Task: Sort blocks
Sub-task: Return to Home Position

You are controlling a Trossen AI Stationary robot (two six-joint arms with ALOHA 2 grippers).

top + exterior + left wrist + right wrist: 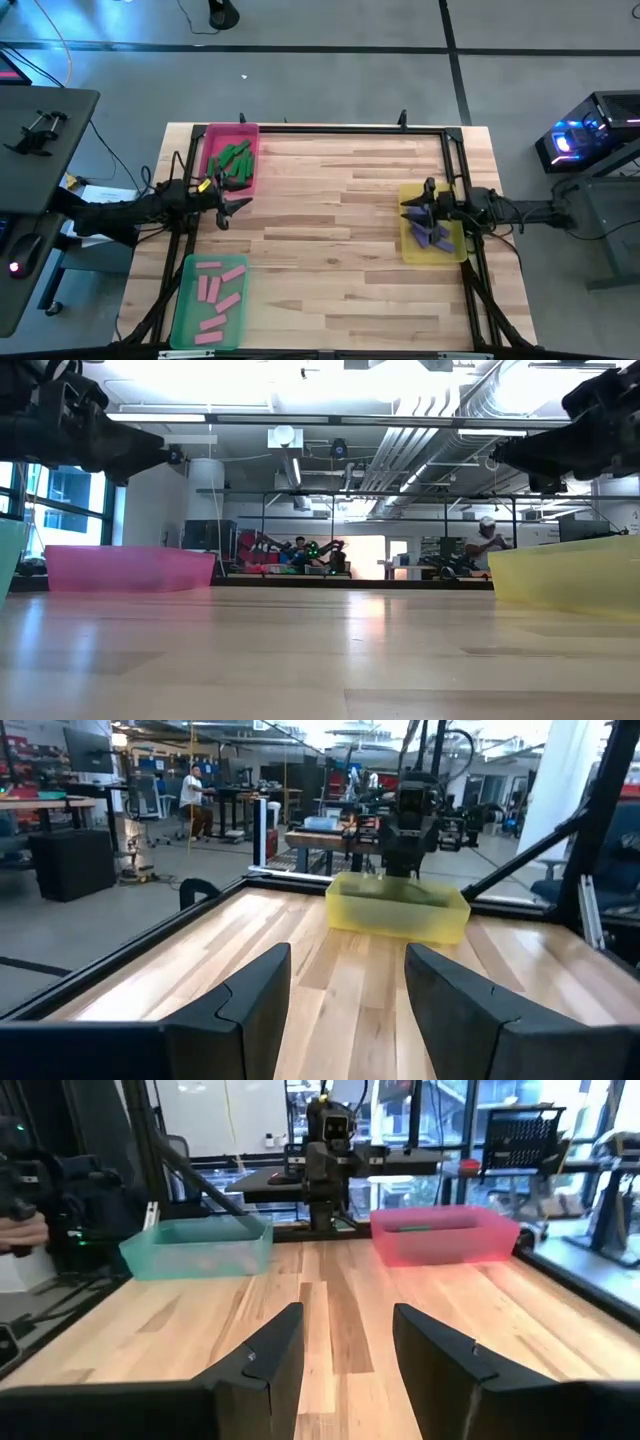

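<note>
The blocks (215, 295) all lie inside three trays, and neither gripper has hold of anything. The left arm reaches in high from the left edge of the wooden table (340, 250), stretched nearly level. The left gripper (236, 206) hangs above bare wood just near of the pink tray (230, 128), pointing right across the table. Its own wrist view shows its two dark fingers (250, 1010) about half open with only wood between them. The right arm mirrors this pose from the right edge. The right gripper (413, 212) hangs above the left part of the yellow tray (410, 252), pointing left, and its fingers (265, 1360) are only about a third open around nothing. In the low view both grippers are high above the tabletop, the left gripper (165, 457) at the left and the right gripper (505, 455) at the right.

The pink tray sits at the far left corner and holds the green blocks (237, 158) in a loose heap. The green tray (188, 268) sits at the near left corner with the pink blocks (222, 280) lying flat, mostly side by side. The yellow tray stands at the right edge, midway between near and far, and holds the purple blocks (437, 237) in a jumble.
</note>
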